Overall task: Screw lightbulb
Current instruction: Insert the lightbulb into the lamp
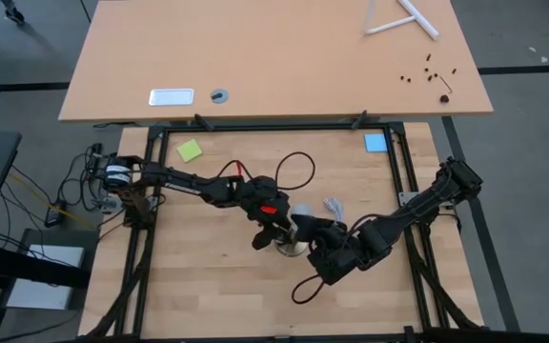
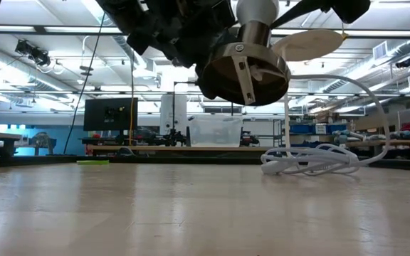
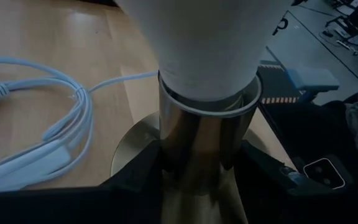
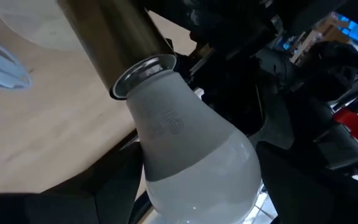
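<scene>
Bulb (image 4: 191,155) sits neck-deep in the brass socket (image 3: 197,155), between the right end effector's (image 4: 194,205) fingers, whose grip I cannot tell. Left end effector (image 3: 197,180) clamps the socket, lifted off the bench (image 2: 191,213). Misaligned twisting risks cross-threading.

White frosted lightbulb (image 4: 191,149); brassy metal socket (image 3: 201,155); white cord (image 2: 312,160); pale wood table (image 1: 198,276).
</scene>
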You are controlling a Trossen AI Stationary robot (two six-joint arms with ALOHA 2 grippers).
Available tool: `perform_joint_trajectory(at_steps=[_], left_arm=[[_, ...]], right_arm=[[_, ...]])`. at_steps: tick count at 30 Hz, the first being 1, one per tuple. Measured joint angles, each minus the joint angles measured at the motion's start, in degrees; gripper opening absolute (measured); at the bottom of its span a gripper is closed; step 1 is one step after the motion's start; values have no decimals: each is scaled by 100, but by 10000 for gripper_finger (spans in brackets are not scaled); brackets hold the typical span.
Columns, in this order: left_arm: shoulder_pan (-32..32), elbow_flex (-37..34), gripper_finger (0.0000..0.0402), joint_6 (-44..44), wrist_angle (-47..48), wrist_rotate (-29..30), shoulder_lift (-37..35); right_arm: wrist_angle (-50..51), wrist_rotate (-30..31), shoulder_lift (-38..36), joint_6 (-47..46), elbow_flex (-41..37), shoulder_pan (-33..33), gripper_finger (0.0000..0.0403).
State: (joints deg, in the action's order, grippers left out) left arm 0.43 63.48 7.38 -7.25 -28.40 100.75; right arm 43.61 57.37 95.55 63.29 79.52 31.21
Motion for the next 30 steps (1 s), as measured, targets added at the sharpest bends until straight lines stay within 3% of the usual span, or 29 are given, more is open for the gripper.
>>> perform_joint_trajectory(at_steps=[8,16,30], left_arm=[[-3,0,159,9,36,-87,0],[-7,-4,159,11,35,-87,-8],[-2,-17,159,39,101,-2,2]], right_arm=[[-136,-25,2,-21,-2,12,309],[-68,163,2,-644,-6,36,313],[47,121,2,-546,-4,68,299]])
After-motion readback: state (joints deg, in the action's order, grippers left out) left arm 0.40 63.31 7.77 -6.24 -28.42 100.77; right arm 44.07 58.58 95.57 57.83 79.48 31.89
